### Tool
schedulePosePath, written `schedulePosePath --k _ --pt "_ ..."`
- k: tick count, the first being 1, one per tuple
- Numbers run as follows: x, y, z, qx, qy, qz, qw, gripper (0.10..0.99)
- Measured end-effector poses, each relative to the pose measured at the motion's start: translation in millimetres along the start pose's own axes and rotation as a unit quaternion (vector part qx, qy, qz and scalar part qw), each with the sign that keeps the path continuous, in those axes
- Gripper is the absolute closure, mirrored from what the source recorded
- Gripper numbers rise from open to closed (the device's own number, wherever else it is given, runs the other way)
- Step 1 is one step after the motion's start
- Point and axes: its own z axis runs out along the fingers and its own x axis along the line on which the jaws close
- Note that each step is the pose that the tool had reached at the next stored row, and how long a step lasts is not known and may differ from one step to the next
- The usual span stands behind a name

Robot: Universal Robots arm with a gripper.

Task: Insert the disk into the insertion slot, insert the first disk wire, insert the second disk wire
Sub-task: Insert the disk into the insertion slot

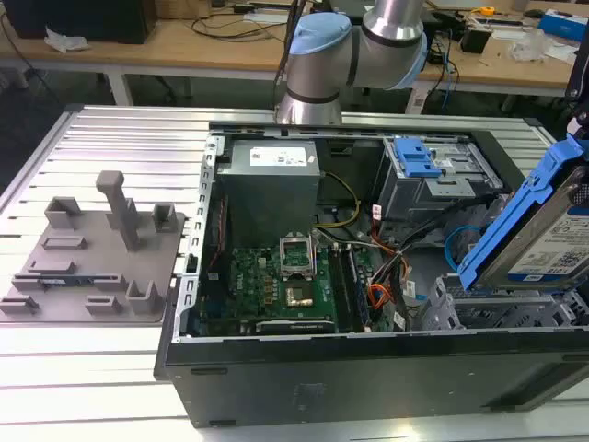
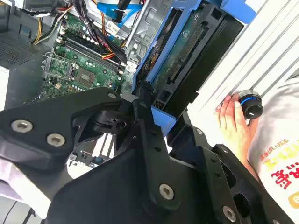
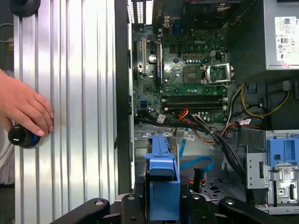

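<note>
Step one, disk insertion, is in hand. The gripper (image 3: 162, 198), clamped on the disk (image 1: 552, 241), holds it tilted over the slot (image 1: 479, 311), at four o'clock in the case (image 1: 368, 387). Seating it probably calls for levelling.

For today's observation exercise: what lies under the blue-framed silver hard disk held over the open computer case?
The low silver perforated drive cage sits below the tilted blue-framed silver hard disk, with a thin blue flat cable nearby. The cage floor is bare.
</note>
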Motion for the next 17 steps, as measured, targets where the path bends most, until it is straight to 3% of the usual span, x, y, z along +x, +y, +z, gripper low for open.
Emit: schedulePosePath --k 11,14,15,16,17 --pt "0.0 0.0 -0.1 0.0000 -0.0001 0.000 1.0000 0.722" --pt "0.6 0.0 0.0 -0.0001 -0.0135 0.000 0.9999 0.722" --pt "1.1 0.0 0.0 -0.0001 -0.0219 -0.001 0.9998 0.722" --pt "1.2 0.0 0.0 -0.0001 -0.0251 -0.001 0.9997 0.722" --pt "1.3 0.0 0.0 -0.0001 -0.0253 -0.001 0.9997 0.722"
